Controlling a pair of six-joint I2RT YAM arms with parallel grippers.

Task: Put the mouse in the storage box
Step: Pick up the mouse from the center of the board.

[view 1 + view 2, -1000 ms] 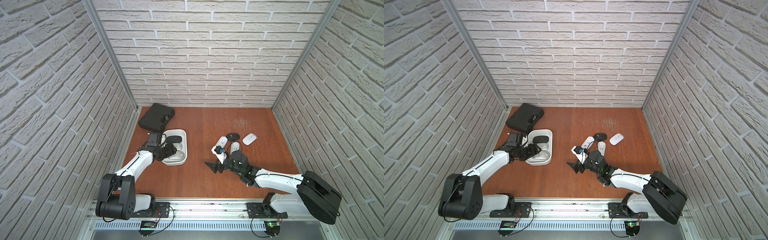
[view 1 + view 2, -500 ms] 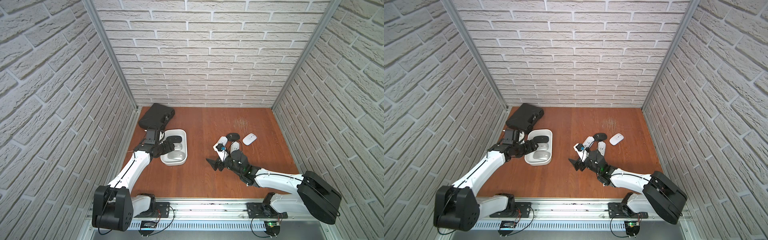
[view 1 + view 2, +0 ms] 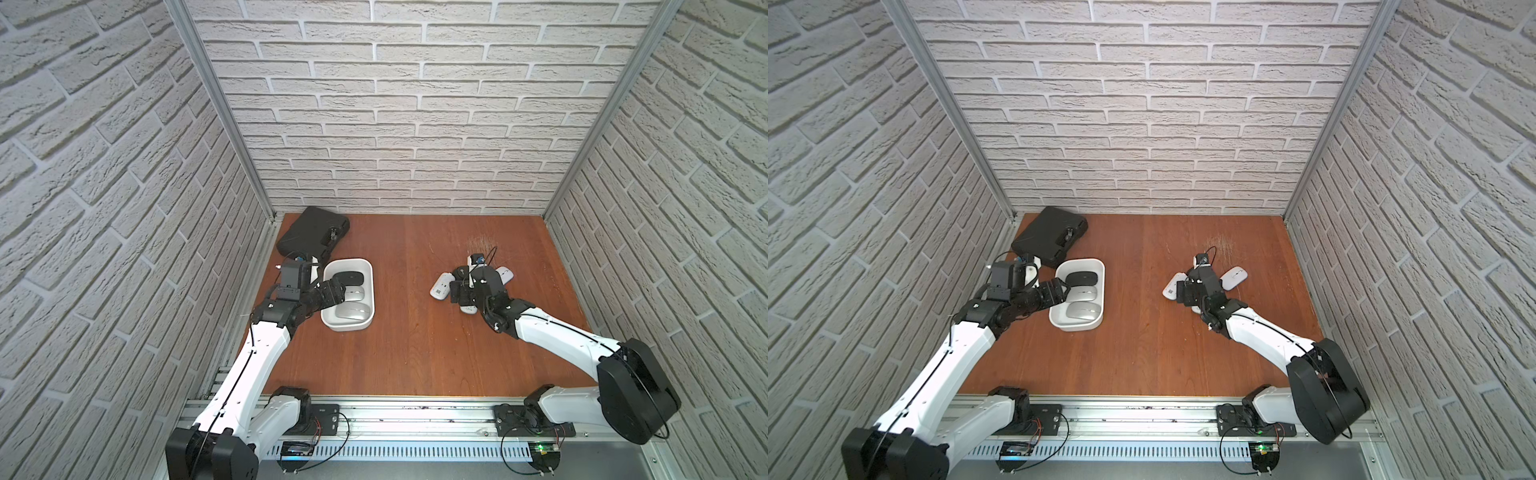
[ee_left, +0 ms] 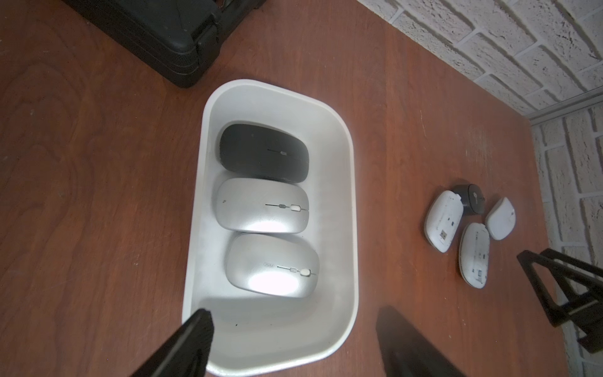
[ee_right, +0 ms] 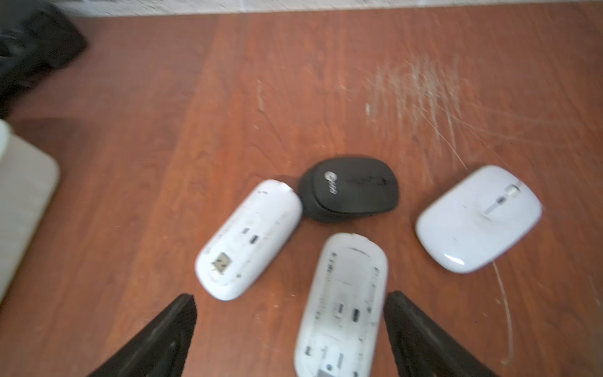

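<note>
The storage box (image 3: pixel 350 328) (image 3: pixel 1077 327) (image 4: pixel 354 196) is a white tub at the left. It holds a black mouse (image 4: pixel 264 153) and two silver mice (image 4: pixel 261 205) side by side. My left gripper (image 3: pixel 337 290) (image 4: pixel 295 321) hangs open and empty above the box's left rim. To the right lie several loose mice: two white ones upside down (image 5: pixel 249 238) (image 5: pixel 346 293), a small black one (image 5: pixel 350 189) and a white upright one (image 5: pixel 478 218). My right gripper (image 3: pixel 464 296) (image 5: pixel 290 298) is open just above them. One upturned mouse lies partly between its fingers, untouched.
A flat black case (image 3: pixel 311 232) (image 3: pixel 1048 235) lies at the back left, just behind the box. Brick walls close in the wooden table (image 3: pixel 415 353) on three sides. A scratched patch (image 5: pixel 421 94) marks the wood beyond the loose mice.
My right gripper has swung from the table's middle over to the loose mice and opened wider. My left arm has lifted, its gripper staying over the box and opening a little.
</note>
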